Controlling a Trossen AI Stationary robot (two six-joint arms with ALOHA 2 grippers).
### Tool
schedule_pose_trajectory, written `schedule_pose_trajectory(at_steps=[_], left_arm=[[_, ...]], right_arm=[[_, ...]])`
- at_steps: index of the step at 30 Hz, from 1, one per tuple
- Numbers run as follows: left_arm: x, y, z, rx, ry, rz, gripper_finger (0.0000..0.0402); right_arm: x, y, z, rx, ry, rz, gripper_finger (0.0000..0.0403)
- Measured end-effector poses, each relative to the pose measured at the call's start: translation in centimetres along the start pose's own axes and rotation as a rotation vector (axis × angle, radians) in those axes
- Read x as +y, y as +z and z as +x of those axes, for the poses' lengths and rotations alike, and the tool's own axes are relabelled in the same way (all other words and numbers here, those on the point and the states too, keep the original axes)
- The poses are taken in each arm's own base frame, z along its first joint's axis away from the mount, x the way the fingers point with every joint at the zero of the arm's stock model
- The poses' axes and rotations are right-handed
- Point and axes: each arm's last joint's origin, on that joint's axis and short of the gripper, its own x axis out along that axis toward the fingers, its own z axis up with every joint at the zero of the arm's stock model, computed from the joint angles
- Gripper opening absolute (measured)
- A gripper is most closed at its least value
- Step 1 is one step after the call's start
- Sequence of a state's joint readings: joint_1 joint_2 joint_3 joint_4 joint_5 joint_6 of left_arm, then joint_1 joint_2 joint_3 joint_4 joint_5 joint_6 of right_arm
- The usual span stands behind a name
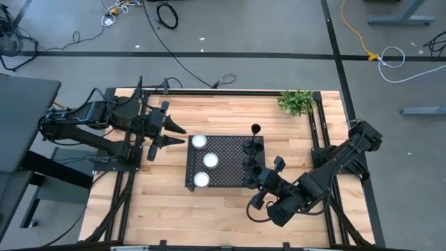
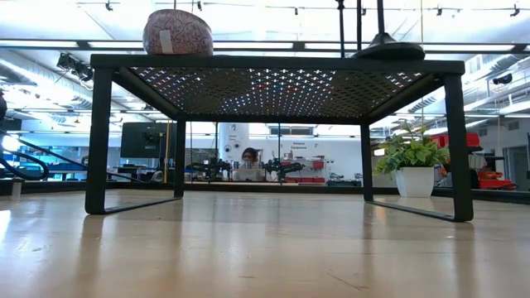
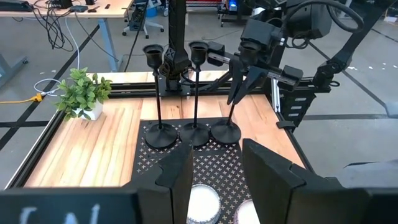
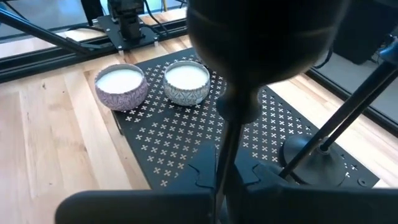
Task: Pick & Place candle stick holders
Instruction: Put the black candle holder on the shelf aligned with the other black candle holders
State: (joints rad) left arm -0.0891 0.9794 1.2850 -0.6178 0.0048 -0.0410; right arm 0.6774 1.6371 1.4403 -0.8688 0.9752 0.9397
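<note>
Three black candle stick holders stand at the right side of the black perforated tray (image 1: 223, 167), thin stems on round bases. In the left wrist view their bases sit in a row: (image 3: 160, 134), (image 3: 194, 134) and the held one (image 3: 225, 132). My right gripper (image 3: 238, 78) is shut on the stem of that last holder, at the tray's near right corner (image 1: 259, 180). My left gripper (image 1: 171, 134) hangs open above the tray's left edge, with nothing between its fingers (image 3: 180, 174). My right gripper pinches the holder's thin stem (image 3: 242, 81) between its two fingers, in the upper half, below the cup (image 3: 252, 46). The fingers come slanting down from the table's near right and lie across the stem. The holder leans slightly; its round base (image 2: 385, 48) rests on the tray top.
Three white candles in small bowls (image 1: 198, 141), (image 1: 210, 160), (image 1: 201, 179) sit along the tray's left side. A potted plant (image 1: 297, 102) stands at the table's far right corner. Bare wood lies near and to the left of the tray (image 1: 160, 209).
</note>
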Motion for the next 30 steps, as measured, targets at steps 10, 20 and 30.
schedule_pose_trajectory(at_steps=[10, 20, 30], left_arm=[[-0.01, -0.03, 0.0, 0.003, 0.0, 0.0, 0.014], [0.0, -0.08, 0.0, 0.008, 0.0, -0.001, 0.014], [0.0, -0.08, 0.0, 0.008, 0.0, -0.001, 0.014]], right_arm=[[-0.3, 0.13, 0.41, 0.02, -0.009, -0.006, 0.0032], [-0.22, 0.17, 0.41, 0.022, -0.001, -0.001, 0.0078], [-0.01, 0.24, 0.32, 0.013, 0.013, -0.028, 0.0126]])
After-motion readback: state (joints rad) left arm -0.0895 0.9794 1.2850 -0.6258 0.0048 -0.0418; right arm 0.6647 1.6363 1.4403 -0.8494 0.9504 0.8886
